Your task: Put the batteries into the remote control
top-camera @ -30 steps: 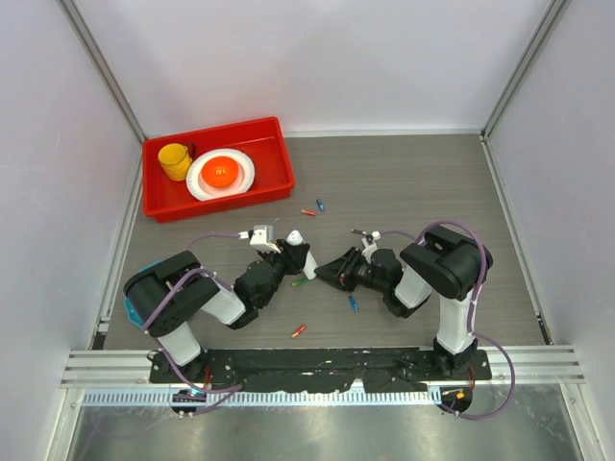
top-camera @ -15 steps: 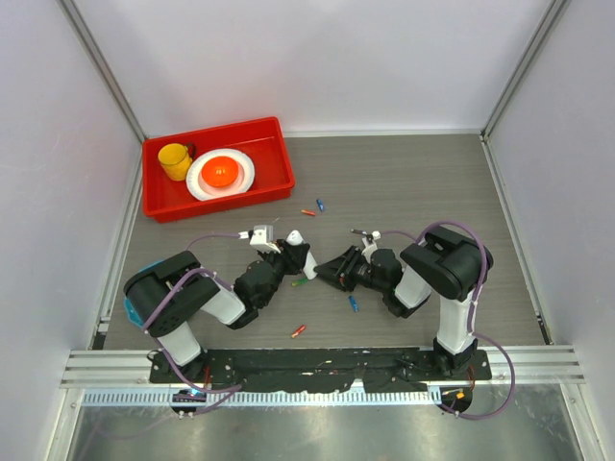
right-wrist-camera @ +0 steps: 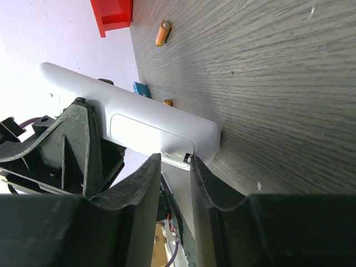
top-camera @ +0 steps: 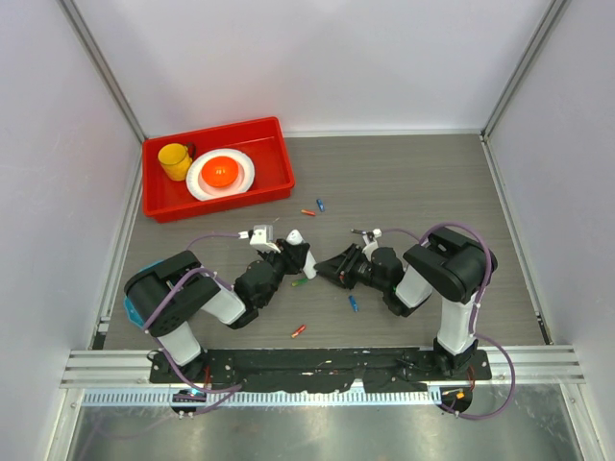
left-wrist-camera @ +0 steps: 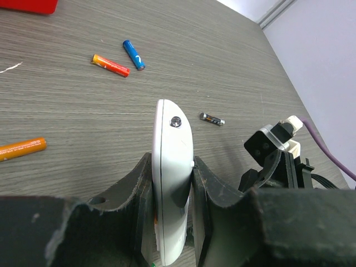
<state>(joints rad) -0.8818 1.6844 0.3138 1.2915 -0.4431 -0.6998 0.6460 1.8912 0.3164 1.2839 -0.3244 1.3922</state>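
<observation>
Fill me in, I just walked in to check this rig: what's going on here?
The left gripper is clamped on the white remote control, holding it on edge. The right gripper has its tips at the remote's end, jaws slightly apart, with nothing visible between them. Batteries lie loose on the table; none is being carried.

Remote control base, apparently hidden

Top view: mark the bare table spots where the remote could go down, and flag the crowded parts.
Free: the broad far-right stretch between the back wall and the right arm; also the narrow strip between the red bin and the left arm. Crowded: the centre, around the remote control and scattered batteries.
</observation>
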